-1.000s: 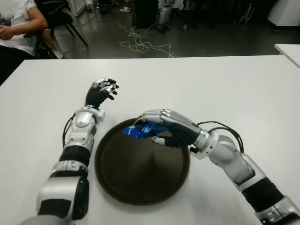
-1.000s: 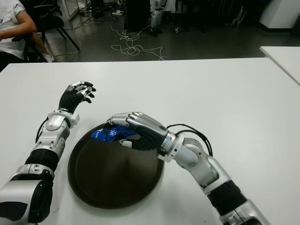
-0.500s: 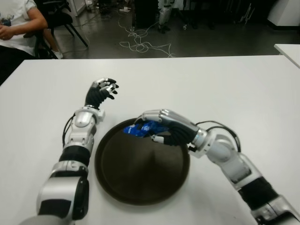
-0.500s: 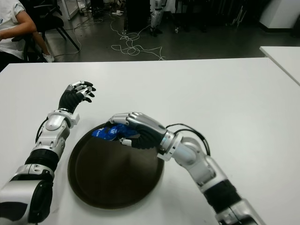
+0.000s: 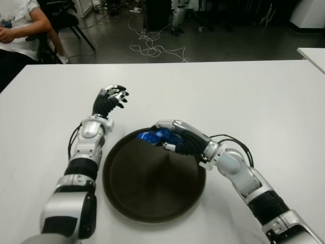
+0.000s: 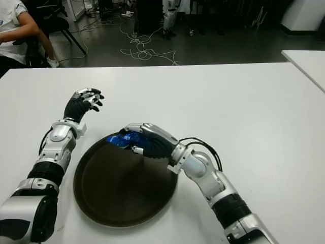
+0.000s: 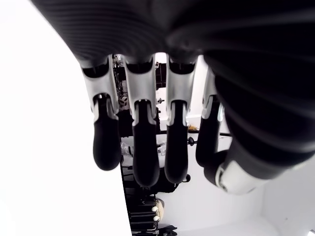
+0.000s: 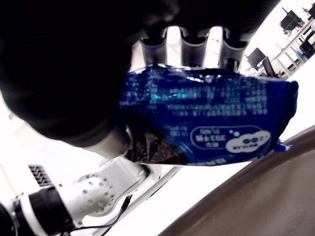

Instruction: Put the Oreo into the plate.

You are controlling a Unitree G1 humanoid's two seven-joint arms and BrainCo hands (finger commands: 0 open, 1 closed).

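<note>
A blue Oreo packet [image 5: 154, 136] is held in my right hand [image 5: 171, 137], fingers curled over it and thumb under it, at the far rim of the round dark brown plate [image 5: 152, 188]. The right wrist view shows the Oreo packet [image 8: 206, 123] clamped between fingers and palm just above the plate [image 8: 266, 196]. My left hand [image 5: 109, 99] shows over the white table left of the plate's far rim, fingers loosely curled and holding nothing.
The white table [image 5: 244, 96] stretches wide around the plate. A seated person [image 5: 20, 25] is at the far left corner. Cables [image 5: 152, 48] lie on the dark floor beyond the table. Another white table edge [image 5: 312, 53] shows at far right.
My right hand has stayed at about the same spot over the plate's far rim with the packet still in it. The left hand has not moved.
</note>
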